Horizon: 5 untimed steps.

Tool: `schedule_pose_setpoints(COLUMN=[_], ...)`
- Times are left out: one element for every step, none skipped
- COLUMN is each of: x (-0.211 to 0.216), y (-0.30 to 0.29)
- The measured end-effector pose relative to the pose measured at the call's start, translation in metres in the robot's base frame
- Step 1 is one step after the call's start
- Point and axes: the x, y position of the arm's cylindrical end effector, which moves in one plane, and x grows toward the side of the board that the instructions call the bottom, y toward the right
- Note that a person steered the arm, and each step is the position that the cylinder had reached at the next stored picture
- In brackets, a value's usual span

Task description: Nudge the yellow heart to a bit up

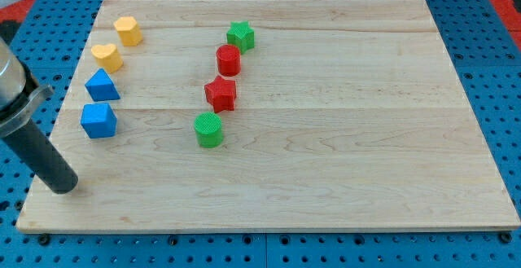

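The yellow heart (107, 56) lies near the board's upper left edge. A yellow hexagon (128, 30) sits just above and right of it. A blue triangle block (102, 85) lies just below the heart, close to it. My tip (62, 185) rests at the board's lower left, well below the heart, with the rod slanting up to the view's left edge. The tip touches no block.
A blue cube (98, 120) lies below the blue triangle block, above and right of my tip. Mid-board, a column runs down: green star (240, 35), red cylinder (229, 59), red star (221, 94), green cylinder (209, 129). The wooden board (366, 138) sits on blue pegboard.
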Motion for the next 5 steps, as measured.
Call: schedule_pose_setpoints(x=[-0.036,-0.084,-0.135,-0.167,-0.199], y=[-0.044,-0.058,-0.053,-0.019,0.002])
